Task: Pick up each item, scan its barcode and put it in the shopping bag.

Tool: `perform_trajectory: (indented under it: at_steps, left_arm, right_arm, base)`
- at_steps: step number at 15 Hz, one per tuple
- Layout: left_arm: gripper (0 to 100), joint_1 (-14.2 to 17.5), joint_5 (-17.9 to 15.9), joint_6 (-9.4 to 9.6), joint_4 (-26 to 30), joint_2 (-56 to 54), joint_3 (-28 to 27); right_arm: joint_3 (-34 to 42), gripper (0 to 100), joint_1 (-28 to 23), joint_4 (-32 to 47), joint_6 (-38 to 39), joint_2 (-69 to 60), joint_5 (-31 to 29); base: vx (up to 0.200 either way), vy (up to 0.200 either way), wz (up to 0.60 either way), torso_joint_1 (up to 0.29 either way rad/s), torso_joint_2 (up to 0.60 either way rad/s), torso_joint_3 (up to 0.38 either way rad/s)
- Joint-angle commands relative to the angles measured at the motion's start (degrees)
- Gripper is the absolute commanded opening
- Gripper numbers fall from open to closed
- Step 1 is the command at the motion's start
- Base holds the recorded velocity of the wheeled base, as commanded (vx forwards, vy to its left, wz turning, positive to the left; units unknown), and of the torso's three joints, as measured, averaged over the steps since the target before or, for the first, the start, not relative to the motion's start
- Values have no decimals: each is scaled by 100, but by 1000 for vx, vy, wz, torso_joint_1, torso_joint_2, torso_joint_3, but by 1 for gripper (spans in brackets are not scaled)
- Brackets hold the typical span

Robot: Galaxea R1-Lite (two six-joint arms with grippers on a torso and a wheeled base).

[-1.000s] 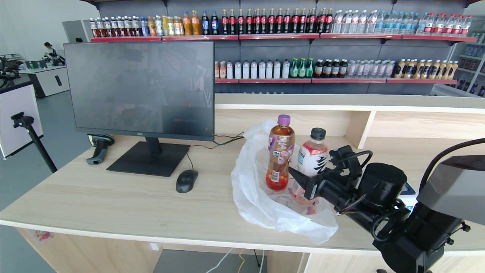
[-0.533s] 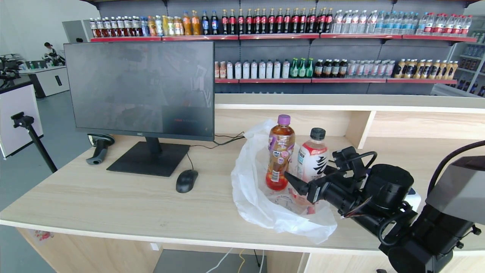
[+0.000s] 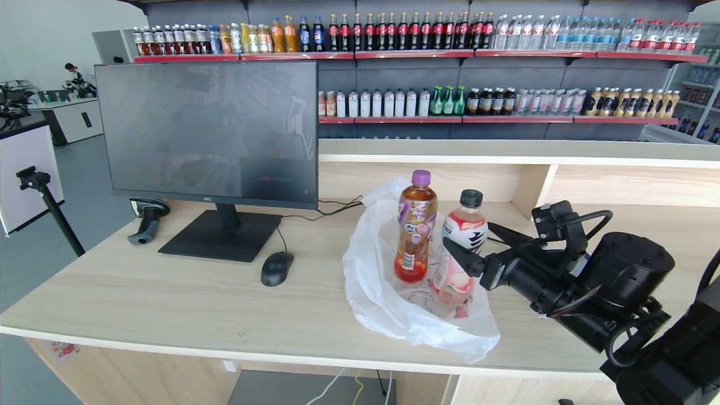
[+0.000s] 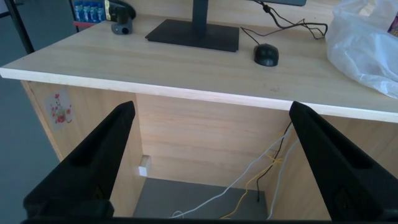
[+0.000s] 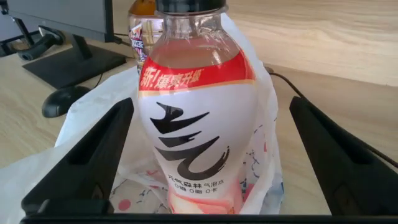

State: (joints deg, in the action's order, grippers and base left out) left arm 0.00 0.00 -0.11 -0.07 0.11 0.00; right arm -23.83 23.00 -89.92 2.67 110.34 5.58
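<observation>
Head view evidence suggests that the task is far advanced. Two bottles are seen standing upright inside the white shopping bag (image 3: 388, 315): a tea bottle (image 3: 416, 225) with a purple cap and, touching it at its 3 o'clock, a pink bottle (image 3: 458, 264) with a black cap. The right gripper (image 3: 467, 233) is placed at 3 o'clock of the pink bottle, and its jaws are spread wide on both sides of this bottle, with a gap on each side, so nothing is grasped. It is judged that both bottles are already put in the bag. Whether their barcodes are scanned cannot be told, and whether more items are left cannot be told either.

In the left wrist view the left gripper (image 4: 208, 162) is found low in front of the counter (image 4: 186, 68), with its jaws released and nothing between them.

The surface is a light wooden counter. A dark monitor (image 3: 208, 129) is set at 10 o'clock of the bag, a black mouse (image 3: 277, 268) at 9 o'clock, and a barcode scanner (image 3: 147, 219) stands at 8 o'clock of the monitor. At 12 o'clock, behind a raised ledge (image 3: 506, 149), long shelves (image 3: 416, 55) filled with drinks are seen.
</observation>
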Motion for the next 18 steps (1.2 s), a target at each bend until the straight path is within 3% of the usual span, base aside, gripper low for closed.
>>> perform_trajectory:
  at_steps: [1,5,11,15,18]
  left_arm:
    - [100,0,0,2,-1,-2,0]
    - [100,0,0,-7,-1,-2,0]
    - [100,0,0,-15,-1,-2,0]
    - [100,0,0,-15,-1,-2,0]
    - [100,0,0,-15,-1,-2,0]
  right_arm:
    - [248,100,117,-8,-3,-337,4]
    - [467,100,143,-8,-3,-592,4]
    - [590,100,161,-8,-3,-645,4]
    - [529,100,125,-8,-3,-689,4]
    - [582,100,55,-8,5,-768,4]
  base:
    - [0,0,0,0,0,0]
    - [0,0,0,0,0,0]
    - [-200,0,0,0,2,1]
    - [0,0,0,0,0,0]
    - [0,0,-600,14,6,-6]
